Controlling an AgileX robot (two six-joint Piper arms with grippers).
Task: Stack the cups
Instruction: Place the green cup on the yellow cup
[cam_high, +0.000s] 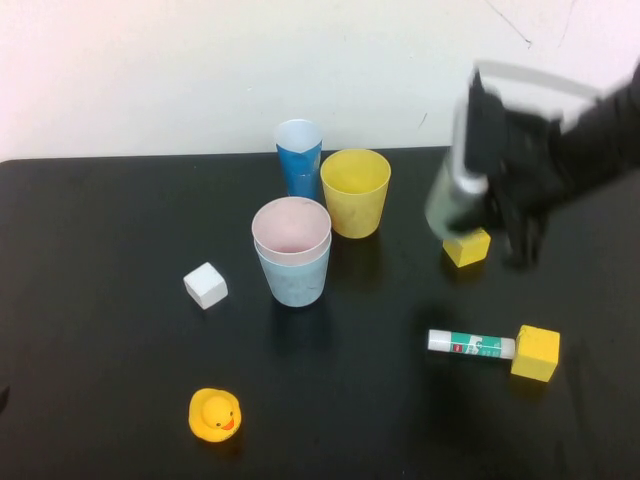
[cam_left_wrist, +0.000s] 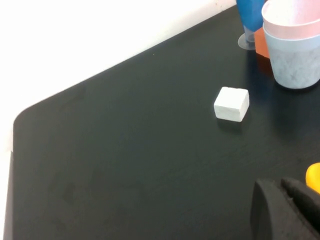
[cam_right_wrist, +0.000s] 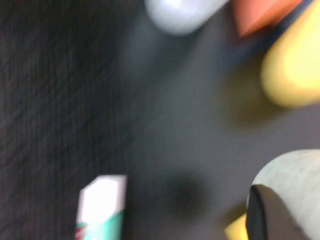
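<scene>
Black tabletop runs out to a pale wall on the far side. The right gripper (cam_high: 492, 205) hangs above it, clamped on the pale green cup (cam_high: 453, 198), which is tipped over in the grip and off the table. Directly under that gripper sits a small yellow block (cam_high: 467, 247). Nearer the robot than the gripper lie a glue stick (cam_high: 470, 345) and a second yellow block (cam_high: 536, 352), touching end to end. To the gripper's left stands the yellow cup (cam_high: 355, 192). Further left again is the pale pink cup (cam_high: 291, 228), nested inside the light blue cup (cam_high: 294, 275), with a taller dark-blue cup (cam_high: 299, 157) behind them. Between the yellow cup and the right gripper there is bare table. The widest open stretch is the whole left side, broken only by a white cube (cam_high: 205, 285) and a rubber duck (cam_high: 215, 415). The high view does not show me the left gripper (cam_left_wrist: 282, 200). Its own wrist view does: fingers together, high over the left part of the table, the cube ahead of it and the table's rounded corner and edge well beyond. That view also catches an orange shape (cam_left_wrist: 260, 44) beside the nested cups, which I cannot identify and which the high view hides. The right wrist view is smeared, but it shows the green cup's wall right against a finger (cam_right_wrist: 270, 215).
</scene>
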